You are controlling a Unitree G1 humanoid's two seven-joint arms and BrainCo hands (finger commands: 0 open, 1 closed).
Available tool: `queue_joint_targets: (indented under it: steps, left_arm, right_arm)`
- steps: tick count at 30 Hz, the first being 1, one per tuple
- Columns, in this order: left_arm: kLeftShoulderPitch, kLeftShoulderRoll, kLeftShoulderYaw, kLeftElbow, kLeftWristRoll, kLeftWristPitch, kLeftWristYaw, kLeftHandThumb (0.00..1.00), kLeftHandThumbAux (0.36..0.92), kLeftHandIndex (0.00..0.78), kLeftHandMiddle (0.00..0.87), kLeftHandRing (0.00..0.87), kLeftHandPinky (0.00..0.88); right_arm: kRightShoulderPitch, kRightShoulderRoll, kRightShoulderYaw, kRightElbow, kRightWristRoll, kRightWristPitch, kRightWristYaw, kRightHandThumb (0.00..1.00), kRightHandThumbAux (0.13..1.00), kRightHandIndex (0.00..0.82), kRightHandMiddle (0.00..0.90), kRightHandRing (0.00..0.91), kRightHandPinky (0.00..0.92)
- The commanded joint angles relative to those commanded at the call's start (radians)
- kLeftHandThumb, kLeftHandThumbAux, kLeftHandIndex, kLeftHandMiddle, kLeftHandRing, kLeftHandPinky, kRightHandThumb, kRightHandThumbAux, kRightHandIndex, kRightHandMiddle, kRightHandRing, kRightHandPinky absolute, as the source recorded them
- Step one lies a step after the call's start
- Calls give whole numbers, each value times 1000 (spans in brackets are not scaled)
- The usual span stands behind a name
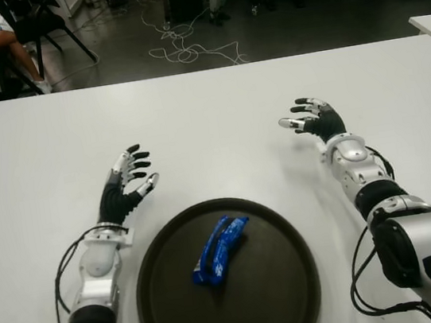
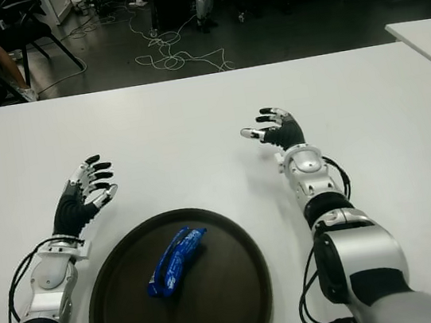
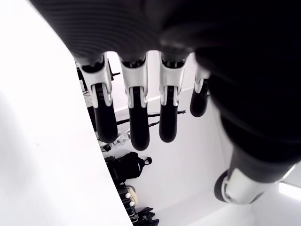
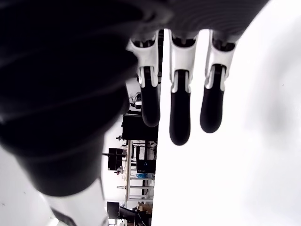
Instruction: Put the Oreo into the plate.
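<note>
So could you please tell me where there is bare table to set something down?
The white table is bare beyond both hands, up to its far edge, and between the left hand and right hand, both open. The near middle is crowded: the dark plate holds the blue Oreo pack, flanked by the forearms.
</note>
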Motion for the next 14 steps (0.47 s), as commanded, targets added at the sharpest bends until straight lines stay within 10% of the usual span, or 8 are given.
queue_joint_targets:
  steps: [14]
  left_arm:
    - [-4, 2, 5, -8, 2, 14, 12, 90, 655, 165, 267, 279, 268]
  right_arm:
    - [104, 23, 11, -158, 12, -14, 48, 56, 915, 243, 351, 389, 434]
